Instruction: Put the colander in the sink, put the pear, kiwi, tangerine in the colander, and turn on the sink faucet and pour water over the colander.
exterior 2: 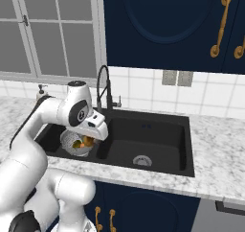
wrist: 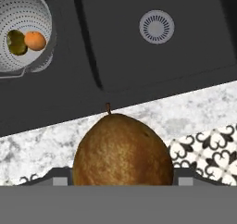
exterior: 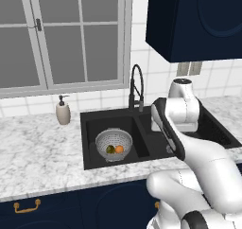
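Pear [wrist: 121, 149] sitting clamped in half-open claw [wrist: 121, 179]; carrying it up-left over colander [wrist: 23, 33], lowering beside tangerine [wrist: 35, 40] before releasing.

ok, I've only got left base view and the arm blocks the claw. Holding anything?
Observer: Yes. In hand view the claw is shut on the pear, which fills the gap between the tips.
Operator: Lined up with the colander?
Observer: Doesn't look like it. In hand view the colander sits in the upper left corner, well off the claw's line.
Operator: How does the pear sit?
Observer: Its stem points away from the hand, toward the sink's front edge.
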Robot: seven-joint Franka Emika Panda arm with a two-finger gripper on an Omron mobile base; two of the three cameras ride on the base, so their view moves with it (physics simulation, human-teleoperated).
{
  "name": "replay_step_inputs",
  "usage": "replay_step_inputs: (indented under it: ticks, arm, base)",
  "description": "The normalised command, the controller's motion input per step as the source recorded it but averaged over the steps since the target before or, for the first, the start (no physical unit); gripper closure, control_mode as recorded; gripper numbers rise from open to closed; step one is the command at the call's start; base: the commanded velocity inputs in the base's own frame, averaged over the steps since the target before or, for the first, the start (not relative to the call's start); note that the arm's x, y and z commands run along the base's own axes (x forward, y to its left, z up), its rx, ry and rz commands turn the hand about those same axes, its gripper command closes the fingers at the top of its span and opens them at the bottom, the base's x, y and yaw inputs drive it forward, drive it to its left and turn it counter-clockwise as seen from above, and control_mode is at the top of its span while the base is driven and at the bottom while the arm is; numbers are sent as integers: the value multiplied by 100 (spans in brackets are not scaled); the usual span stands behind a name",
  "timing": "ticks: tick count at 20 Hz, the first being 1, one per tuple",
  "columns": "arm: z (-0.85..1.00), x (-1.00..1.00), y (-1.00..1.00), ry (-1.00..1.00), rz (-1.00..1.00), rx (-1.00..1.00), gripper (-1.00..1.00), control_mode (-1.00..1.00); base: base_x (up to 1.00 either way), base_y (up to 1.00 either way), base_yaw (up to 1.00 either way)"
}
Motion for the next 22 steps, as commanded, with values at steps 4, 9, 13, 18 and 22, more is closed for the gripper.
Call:
replay_step_inputs:
  ticks: [4, 9, 13, 18, 22]
  arm:
    - [0, 31, 99, 0, 18, 0, 100, -100]
    - [-3, 66, 90, 1, 3, 0, 100, -100]
    - [-18, 75, 70, 2, 0, 0, 100, -100]
    - [-44, 76, 54, 5, 0, 0, 100, -100]
    - [-51, 52, 23, 6, 0, 0, 100, -100]
  base:
    - [0, 0, 0]
    - [0, 0, 0]
    - [0, 0, 0]
    - [0, 0, 0]
    - [0, 0, 0]
